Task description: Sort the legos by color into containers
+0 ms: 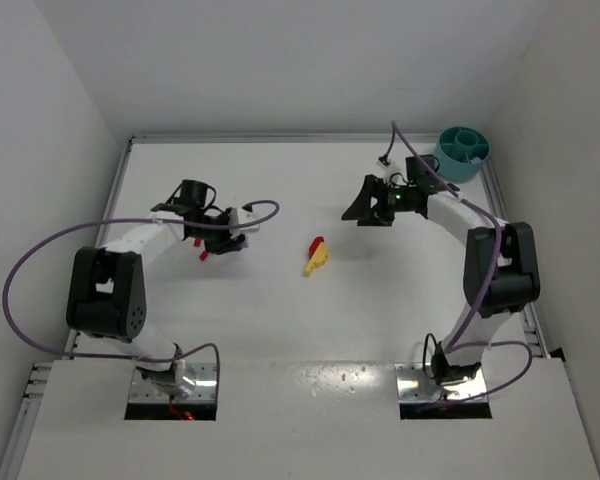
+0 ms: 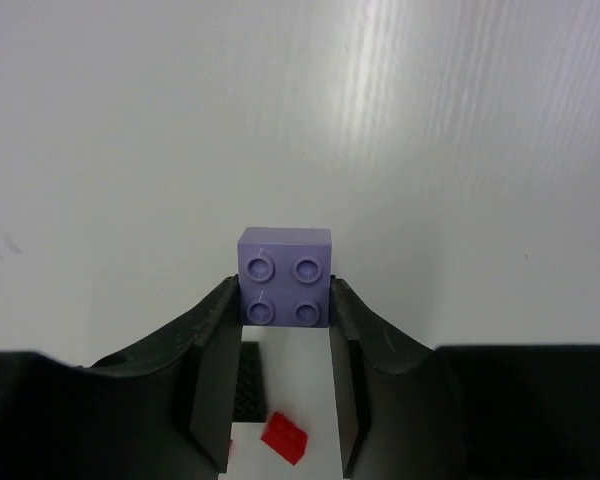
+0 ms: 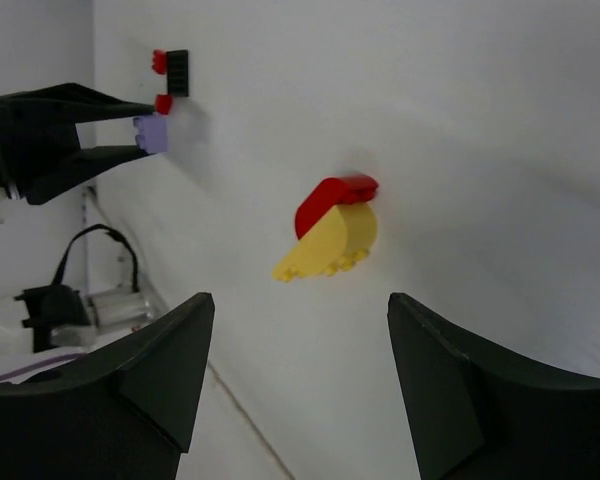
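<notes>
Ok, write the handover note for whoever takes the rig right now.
Left gripper: shut on the purple brick, a finger against each side.
Right gripper: open, empty, facing the red piece and the yellow piece, which touch mid-table.
Loose by the left gripper: two red bricks and a black plate.
Bowl: far right corner, contents too small to tell.
Done: no sorting I can confirm.
Left: carry the purple brick to the bowl, then the rest, by colour.
</notes>
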{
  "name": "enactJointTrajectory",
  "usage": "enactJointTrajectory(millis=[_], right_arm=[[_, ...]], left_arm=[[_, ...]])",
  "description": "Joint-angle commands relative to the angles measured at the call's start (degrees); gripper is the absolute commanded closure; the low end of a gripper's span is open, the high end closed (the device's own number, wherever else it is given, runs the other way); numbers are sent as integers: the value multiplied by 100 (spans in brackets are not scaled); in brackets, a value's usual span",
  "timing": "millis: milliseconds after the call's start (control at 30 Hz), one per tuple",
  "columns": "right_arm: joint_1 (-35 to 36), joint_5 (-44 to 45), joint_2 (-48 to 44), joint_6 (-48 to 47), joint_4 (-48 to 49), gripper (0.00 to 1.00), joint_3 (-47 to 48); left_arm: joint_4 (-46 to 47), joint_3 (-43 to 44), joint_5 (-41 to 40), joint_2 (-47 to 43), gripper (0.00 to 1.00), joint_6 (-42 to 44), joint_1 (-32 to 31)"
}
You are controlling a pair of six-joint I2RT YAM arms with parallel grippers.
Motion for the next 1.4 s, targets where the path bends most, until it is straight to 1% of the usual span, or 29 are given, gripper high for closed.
enactJointTrajectory(millis=[0,33,100,167,200,233,333,467,533,767,1000,1100,1133,1333,1367], right_arm=[[300,-721,157,866,772,29,134],[449,-721,253,867,773,29,308],[599,-616,359,1007,773,30,485],[801,-546,438,1182,773,30,722],[863,-545,499,1244,842,32,836],[976,-545,500,1305,948,32,890],[1205,-467,570,1429,1010,32,1144],[1477,-519,807,1429,949,32,1356],[1557,-580,878,1491,1001,32,1356],[1821,-685,1044,1614,1195,32,1461],[1883,-844,1045,1719,1387,32,1514],[1883,-913,913,1719,1440,33,1461],[1883,-914,843,1850,1545,33,1392],[1936,-1178,781,2176,1933,39,1207],[1988,-1230,781,2176,1985,42,1207]], left_arm=[[867,-9,723,-772,67,-1199,-312],[982,-9,723,-852,67,-1463,-495],[1201,53,889,-923,67,-2043,-654],[1202,307,1056,-985,67,-2605,-804],[1342,360,1144,-985,67,-2773,-805],[1395,421,1215,-985,67,-2906,-935],[1624,422,1145,-985,67,-3214,-1129],[1966,553,1084,-862,67,-3644,-1182],[2107,615,1084,-862,67,-3698,-1252],[2160,615,969,-862,67,-3777,-1419],[2160,510,856,-862,67,-3777,-1472],[2160,458,855,-862,67,-3724,-1473],[2160,457,803,-862,67,-3724,-1473],[2213,457,802,-862,67,-3672,-1473],[2213,457,802,-809,67,-3672,-1473]])
